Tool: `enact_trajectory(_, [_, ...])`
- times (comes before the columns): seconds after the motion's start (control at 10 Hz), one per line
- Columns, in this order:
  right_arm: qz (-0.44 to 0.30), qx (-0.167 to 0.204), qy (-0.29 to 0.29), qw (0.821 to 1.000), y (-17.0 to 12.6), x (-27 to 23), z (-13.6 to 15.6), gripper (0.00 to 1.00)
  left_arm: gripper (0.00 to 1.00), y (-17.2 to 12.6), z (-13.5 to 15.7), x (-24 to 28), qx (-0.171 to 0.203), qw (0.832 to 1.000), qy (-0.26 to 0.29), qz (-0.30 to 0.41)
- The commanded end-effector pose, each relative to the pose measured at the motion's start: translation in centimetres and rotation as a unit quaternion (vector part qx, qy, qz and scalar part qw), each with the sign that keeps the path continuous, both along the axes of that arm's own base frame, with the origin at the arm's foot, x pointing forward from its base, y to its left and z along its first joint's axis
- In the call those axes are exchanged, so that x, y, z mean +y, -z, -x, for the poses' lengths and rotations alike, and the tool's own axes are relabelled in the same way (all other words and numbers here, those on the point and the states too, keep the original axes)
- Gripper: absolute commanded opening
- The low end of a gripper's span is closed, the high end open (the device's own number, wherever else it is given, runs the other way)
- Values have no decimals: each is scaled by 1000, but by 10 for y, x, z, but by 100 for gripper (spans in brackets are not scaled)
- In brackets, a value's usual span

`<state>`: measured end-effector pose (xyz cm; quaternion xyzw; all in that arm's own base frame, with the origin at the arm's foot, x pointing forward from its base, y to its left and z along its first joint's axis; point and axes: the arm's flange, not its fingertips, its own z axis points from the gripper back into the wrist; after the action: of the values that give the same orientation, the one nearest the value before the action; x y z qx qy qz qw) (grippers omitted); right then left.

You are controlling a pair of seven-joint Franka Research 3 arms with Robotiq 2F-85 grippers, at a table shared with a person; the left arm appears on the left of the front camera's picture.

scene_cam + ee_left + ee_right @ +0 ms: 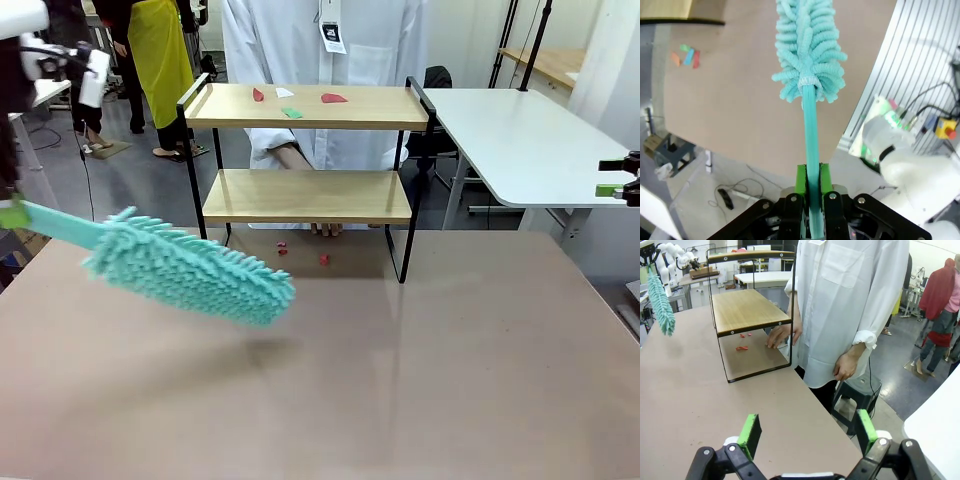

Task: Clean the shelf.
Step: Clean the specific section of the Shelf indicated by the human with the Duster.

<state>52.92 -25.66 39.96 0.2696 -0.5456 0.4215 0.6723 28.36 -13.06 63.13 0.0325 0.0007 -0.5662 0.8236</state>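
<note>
Currently the shelf point(305, 195) stands at the counter's point(450, 350) far side, with red and green scraps point(292, 113) on its top board and red bits point(323, 259) on the counter beneath. Nearer, the left hand point(812, 177) is clenched on a teal duster point(190, 270) above the counter; the right hand point(807, 432) is released, empty.

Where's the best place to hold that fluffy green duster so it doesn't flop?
Hold the duster by its thin, straight handle, coming from the bare end away from the fluffy head, which is soft and would squash. The left gripper pinches it just so, one pad on each side.
</note>
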Motion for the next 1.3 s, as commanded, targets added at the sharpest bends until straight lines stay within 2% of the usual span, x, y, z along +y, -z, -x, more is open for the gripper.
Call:
enact_trajectory(0.0, [6, 8, 8, 1000, -7, 5, -1, 100, 13, 15, 5, -31, -10, 998, -21, 55])
enact_trajectory(0.1, [6, 8, 8, 1000, -7, 5, -1, 100, 13, 23, 10, -49, -17, 996, -39, 77])
enact_trajectory(0.2, [6, 8, 8, 1000, -7, 5, -1, 100, 13, 37, 16, -73, -20, 992, -80, 93])
enact_trajectory(0.4, [6, 8, 8, 1000, -7, 5, -1, 100, 13, 57, 20, -117, -44, 984, -147, 95])
enact_trajectory(0.7, [6, 8, 8, 1000, -7, 5, -1, 100, 13, 81, 17, -162, -45, 966, -209, 149])
enact_trajectory(0.8, [6, 8, 8, 1000, -7, 5, -1, 100, 13, 84, 13, -170, -39, 964, -209, 158])
enact_trajectory(0.9, [6, 8, 8, 1000, -7, 5, -1, 100, 13, 77, 7, -165, -23, 970, -195, 141])
enact_trajectory(1.0, [6, 8, 8, 1000, -7, 5, -1, 100, 13, 82, 17, -167, -41, 969, -201, 136])
enact_trajectory(1.2, [6, 8, 8, 1000, -7, 5, -1, 100, 13, 86, 10, -170, -34, 969, -204, 136])
